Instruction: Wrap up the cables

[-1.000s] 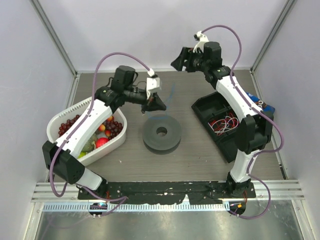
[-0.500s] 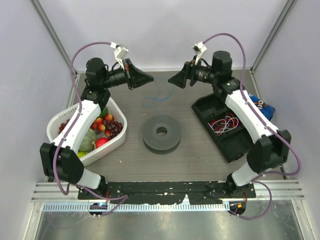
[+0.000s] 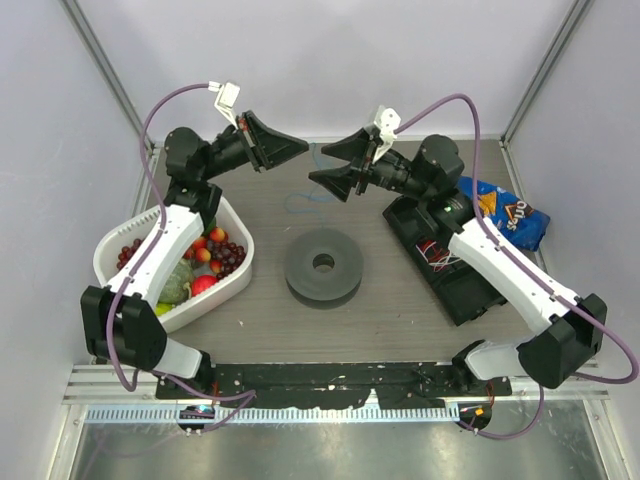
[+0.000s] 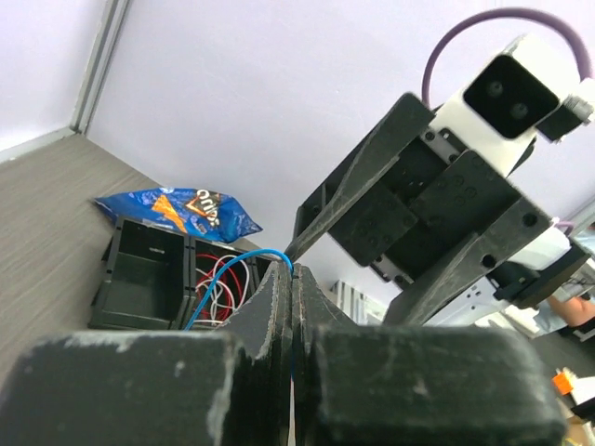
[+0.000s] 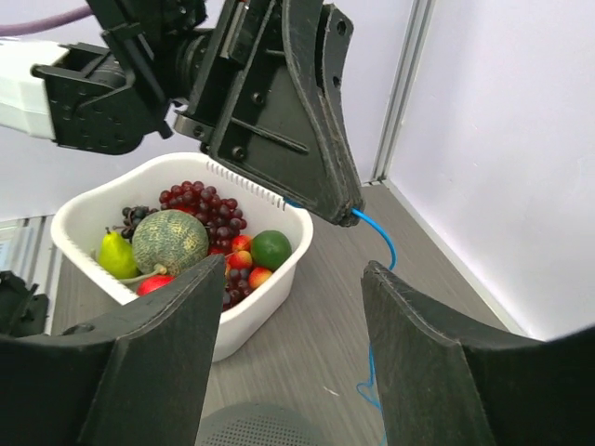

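Observation:
A thin blue cable [image 3: 300,203] lies in a small loose loop on the table at the back, with one strand rising from it. My left gripper [image 3: 303,150] hangs raised above the table, shut on that strand's end [image 4: 234,276]. In the left wrist view the cable comes out at the closed tips of the left gripper [image 4: 293,271] and drops away to the left. My right gripper [image 3: 326,166] faces it from the right, open. In the right wrist view the open right gripper [image 5: 293,279] stands just below the left gripper's tip [image 5: 349,214], and the cable [image 5: 382,243] curves down past its right finger.
A grey perforated disc [image 3: 323,265] lies mid-table. A white basket [image 3: 110,245] of fruit stands on the left. A black bin [image 3: 455,290] holding red and white wires is on the right, with a blue chip bag [image 3: 505,212] behind it.
My left gripper rose higher with the cable end and swung back. My right arm swung left until its open jaws came up to the left gripper's tip.

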